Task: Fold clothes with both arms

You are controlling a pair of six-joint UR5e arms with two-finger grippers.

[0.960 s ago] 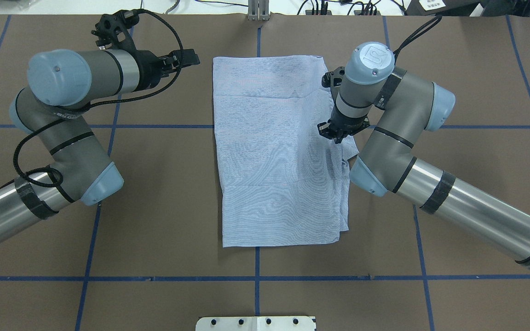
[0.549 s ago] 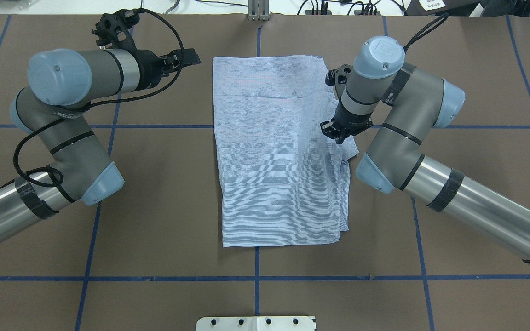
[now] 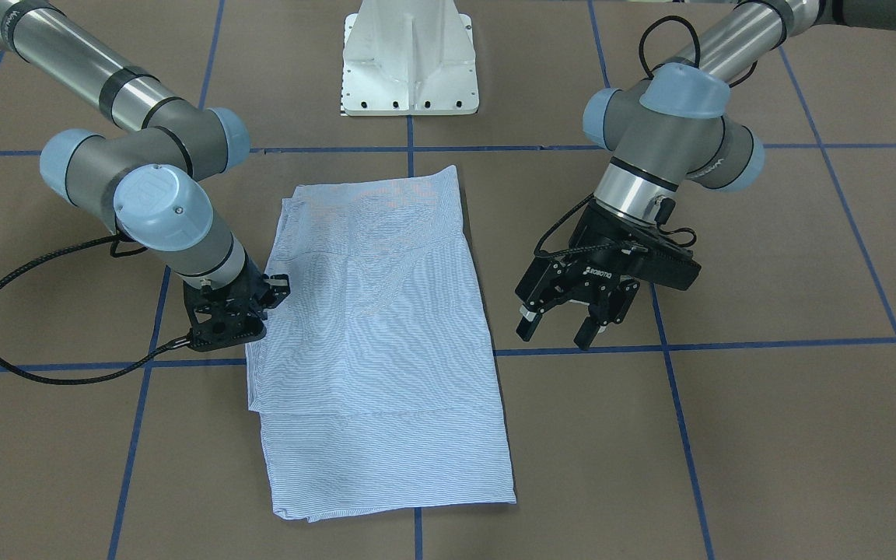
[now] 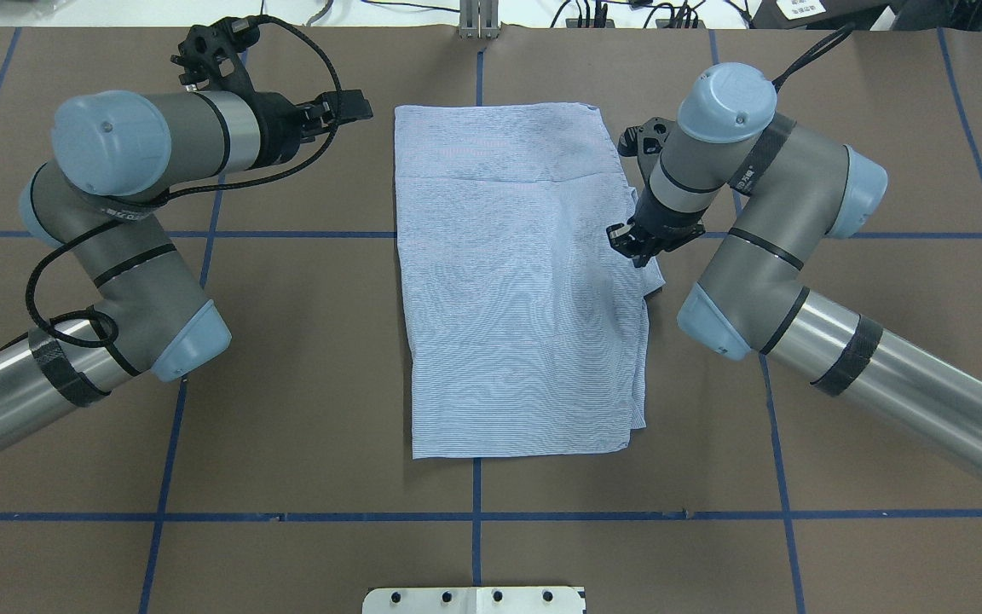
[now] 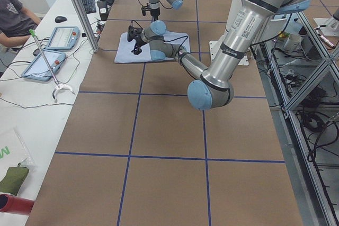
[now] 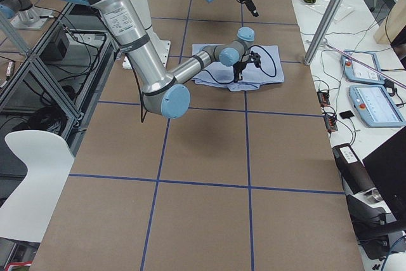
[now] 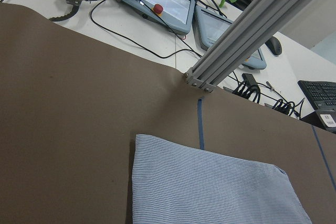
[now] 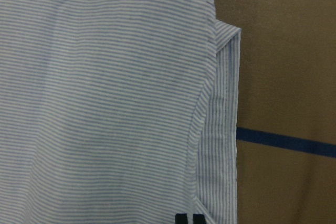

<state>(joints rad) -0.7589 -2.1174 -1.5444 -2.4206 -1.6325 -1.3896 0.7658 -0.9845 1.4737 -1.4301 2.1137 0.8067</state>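
The clothes are one light blue striped shirt (image 4: 516, 298), folded into a tall rectangle in the middle of the brown table (image 4: 286, 384). In the front view the shirt (image 3: 378, 350) lies flat. My right gripper (image 4: 638, 254) is low at the shirt's right edge, fingers shut. In the right wrist view its tips (image 8: 189, 217) sit together on the folded edge layer of the shirt (image 8: 105, 103), apparently pinching it. My left gripper (image 3: 555, 334) hangs open and empty above bare table, beside the shirt's far left corner (image 7: 210, 187) and apart from it.
The white pedestal base (image 3: 409, 62) stands at the robot's side of the table. An aluminium post (image 7: 247, 30) rises at the far edge, with tablets (image 5: 61, 38), cables and a seated person (image 5: 13, 11) behind it. Blue tape lines (image 4: 474, 515) cross the table.
My right arm has moved slightly toward the right, its shut gripper staying at the shirt's right edge. The left arm has stayed still.
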